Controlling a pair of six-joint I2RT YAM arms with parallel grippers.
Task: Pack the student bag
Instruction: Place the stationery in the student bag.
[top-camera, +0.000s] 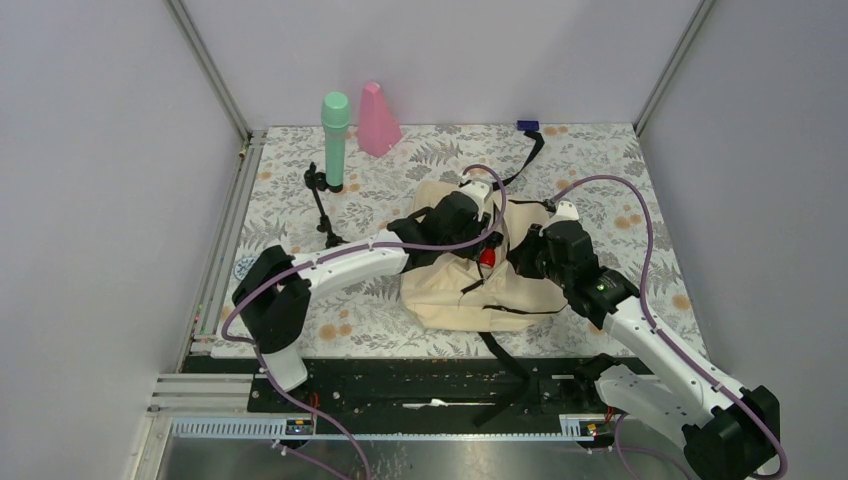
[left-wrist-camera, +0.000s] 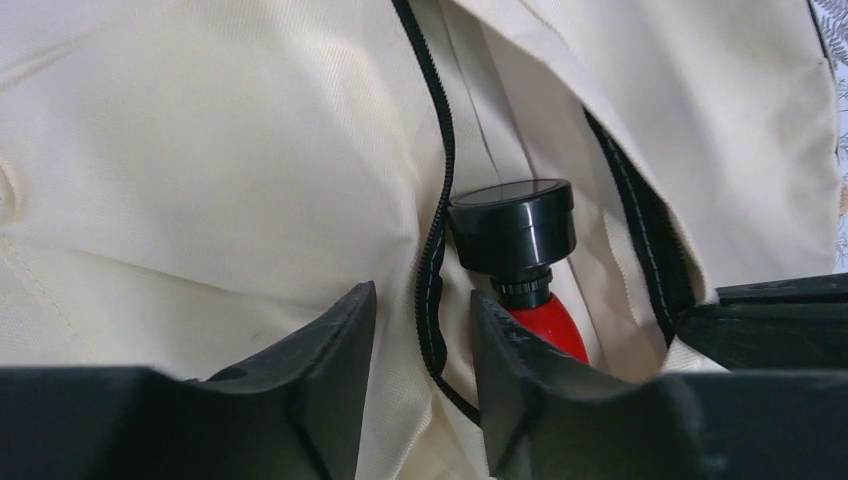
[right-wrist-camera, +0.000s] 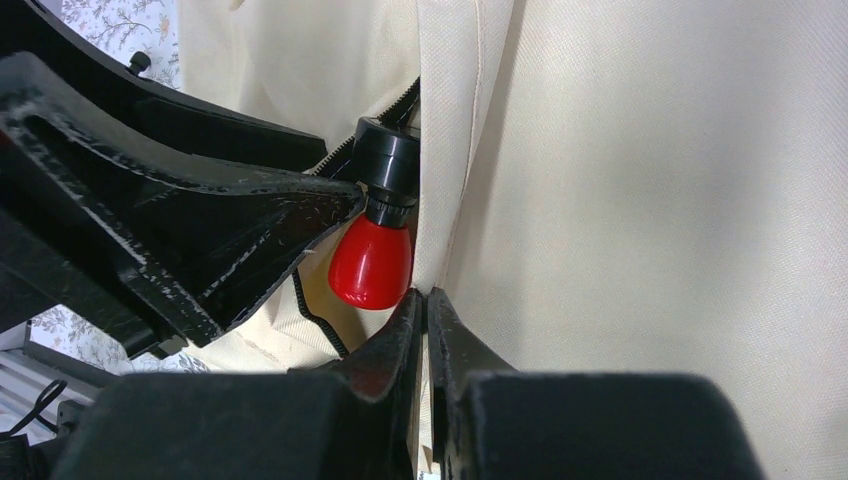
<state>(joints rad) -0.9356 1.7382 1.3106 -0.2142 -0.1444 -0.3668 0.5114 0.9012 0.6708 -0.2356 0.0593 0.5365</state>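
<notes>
The cream student bag lies in the middle of the table with its black zipper mouth parted. A red bottle with a black cap sticks out of the opening; it also shows as a red body in the right wrist view. My left gripper hovers at the opening, jaws apart, with the zipper edge and cream cloth running between the fingers. The right gripper is shut on a fold of the bag's cloth right beside the bottle. From above, both grippers meet over the bag.
At the back left stand a mint green bottle and a pink cone, with a small black stand in front of them. A black strap with a blue buckle trails to the back. Another strap hangs over the near edge.
</notes>
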